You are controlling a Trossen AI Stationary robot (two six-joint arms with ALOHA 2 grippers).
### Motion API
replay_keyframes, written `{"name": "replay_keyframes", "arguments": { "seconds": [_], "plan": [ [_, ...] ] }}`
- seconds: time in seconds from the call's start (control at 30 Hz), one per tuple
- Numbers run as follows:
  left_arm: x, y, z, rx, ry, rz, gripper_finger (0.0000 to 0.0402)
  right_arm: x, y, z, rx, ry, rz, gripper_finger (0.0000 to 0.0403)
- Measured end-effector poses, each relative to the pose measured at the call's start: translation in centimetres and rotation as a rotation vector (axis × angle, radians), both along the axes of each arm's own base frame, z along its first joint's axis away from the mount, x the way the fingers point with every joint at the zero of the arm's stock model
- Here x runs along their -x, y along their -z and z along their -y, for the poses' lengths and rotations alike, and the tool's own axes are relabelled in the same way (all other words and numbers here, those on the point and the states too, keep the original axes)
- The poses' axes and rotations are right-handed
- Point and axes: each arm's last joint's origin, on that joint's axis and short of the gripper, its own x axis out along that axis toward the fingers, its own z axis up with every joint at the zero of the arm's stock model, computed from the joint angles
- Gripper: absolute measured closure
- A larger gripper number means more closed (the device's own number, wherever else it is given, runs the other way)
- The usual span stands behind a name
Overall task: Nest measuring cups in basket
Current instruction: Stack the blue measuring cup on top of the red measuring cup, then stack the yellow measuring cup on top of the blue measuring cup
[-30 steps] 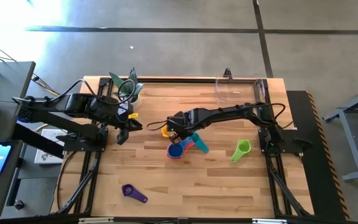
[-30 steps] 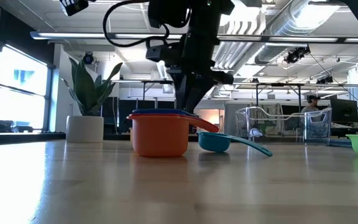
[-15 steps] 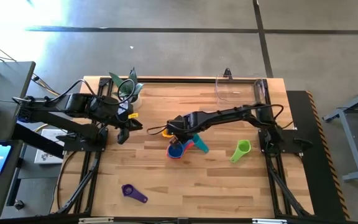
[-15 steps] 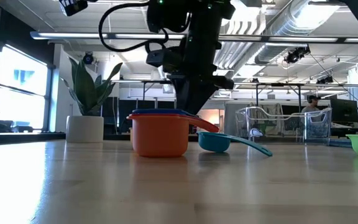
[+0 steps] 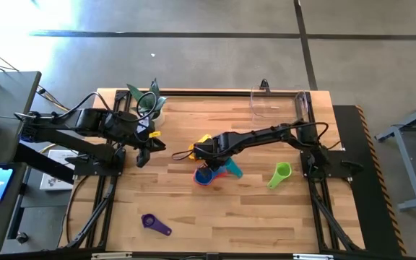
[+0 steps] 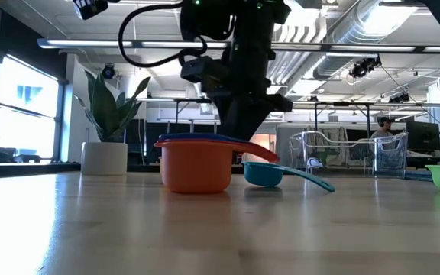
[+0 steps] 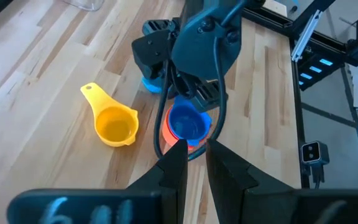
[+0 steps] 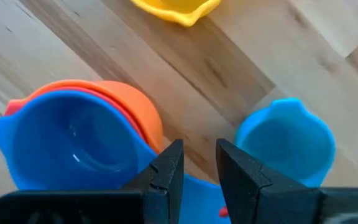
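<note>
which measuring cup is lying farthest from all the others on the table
The purple cup, alone near the table's front edge on the left arm's side. The stacked orange and blue cups, the teal, yellow and green ones sit mid-table.

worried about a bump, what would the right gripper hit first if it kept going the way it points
Probably the handles of the stacked blue cup and orange cup, which lie right under the right gripper; the teal cup sits just beside. Depth is unclear.

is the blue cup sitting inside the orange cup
Yes, the blue cup is nested in the orange cup, whose rim shows around it in the right wrist view.
</note>
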Motion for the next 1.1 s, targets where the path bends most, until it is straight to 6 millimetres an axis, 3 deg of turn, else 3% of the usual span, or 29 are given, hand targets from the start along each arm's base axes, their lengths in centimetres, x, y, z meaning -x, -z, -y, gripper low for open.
{"name": "replay_keyframes", "arguments": {
  "seconds": [0.23, 0.5, 0.83, 1.1],
  "plan": [
    [0.0, 0.0, 0.0, -0.014, 0.012, 0.000, 0.0353, 0.1, 0.0, -0.6, -0.071, 0.016, -0.017, 0.0316],
    [0.0, 0.0, 0.0, -0.015, 0.012, 0.000, 0.0353, 0.5, 0.1, -0.8, -0.029, 0.017, -0.046, 0.0316],
    [0.0, 0.0, 0.0, -0.015, 0.012, 0.000, 0.0353, 0.6, -1.8, -0.1, -0.004, -0.046, 0.029, 0.0316],
    [0.0, 0.0, -0.1, -0.039, -0.019, 0.004, 0.0353, -0.3, -2.3, 1.6, 0.029, -0.186, 0.138, 0.0316]
  ]
}}
